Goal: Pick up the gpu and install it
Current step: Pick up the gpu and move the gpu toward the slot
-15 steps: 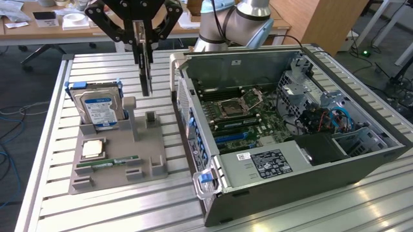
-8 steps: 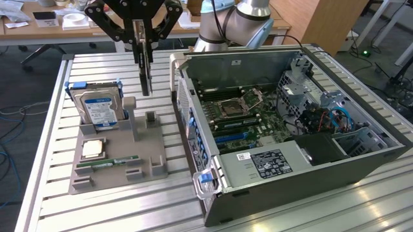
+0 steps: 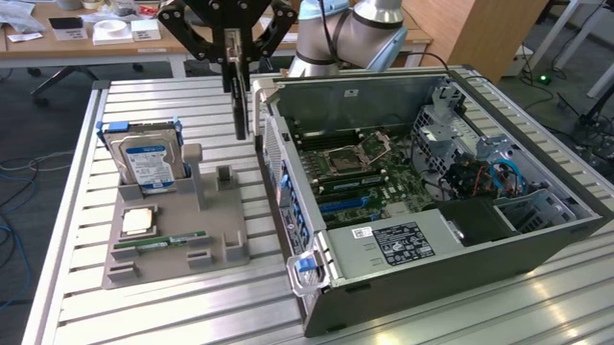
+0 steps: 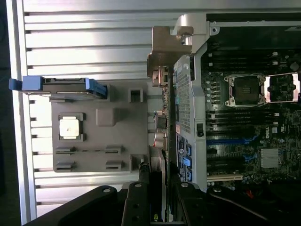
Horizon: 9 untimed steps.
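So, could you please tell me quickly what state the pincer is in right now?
Pincer: closed, holding the gpu, which hangs upright beside the open case.

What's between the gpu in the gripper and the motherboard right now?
The case's rear wall. In the exterior view the gpu hangs from the gripper just outside that wall, with the motherboard inside.
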### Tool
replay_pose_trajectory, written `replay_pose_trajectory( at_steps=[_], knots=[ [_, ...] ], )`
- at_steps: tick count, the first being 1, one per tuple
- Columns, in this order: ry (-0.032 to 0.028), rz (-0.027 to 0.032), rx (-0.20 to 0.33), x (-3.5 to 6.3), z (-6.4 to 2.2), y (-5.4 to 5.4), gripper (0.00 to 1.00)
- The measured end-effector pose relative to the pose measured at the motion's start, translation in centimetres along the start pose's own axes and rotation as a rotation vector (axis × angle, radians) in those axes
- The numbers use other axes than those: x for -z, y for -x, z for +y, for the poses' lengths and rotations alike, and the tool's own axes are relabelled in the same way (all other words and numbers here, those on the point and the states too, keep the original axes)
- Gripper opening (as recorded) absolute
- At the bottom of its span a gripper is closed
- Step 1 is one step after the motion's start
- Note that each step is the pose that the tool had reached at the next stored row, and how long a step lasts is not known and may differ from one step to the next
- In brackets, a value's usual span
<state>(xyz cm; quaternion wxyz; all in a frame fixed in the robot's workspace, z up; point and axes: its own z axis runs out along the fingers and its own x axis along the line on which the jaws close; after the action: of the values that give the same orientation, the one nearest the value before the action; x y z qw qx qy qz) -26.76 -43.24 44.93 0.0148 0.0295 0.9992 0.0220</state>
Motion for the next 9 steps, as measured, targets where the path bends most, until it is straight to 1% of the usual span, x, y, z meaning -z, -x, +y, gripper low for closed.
replay_pose_trajectory(
  at_steps=[9],
  knots=[
    [0.0, 0.0, 0.0, -0.08, 0.15, 2.6, 0.26]
  ],
)
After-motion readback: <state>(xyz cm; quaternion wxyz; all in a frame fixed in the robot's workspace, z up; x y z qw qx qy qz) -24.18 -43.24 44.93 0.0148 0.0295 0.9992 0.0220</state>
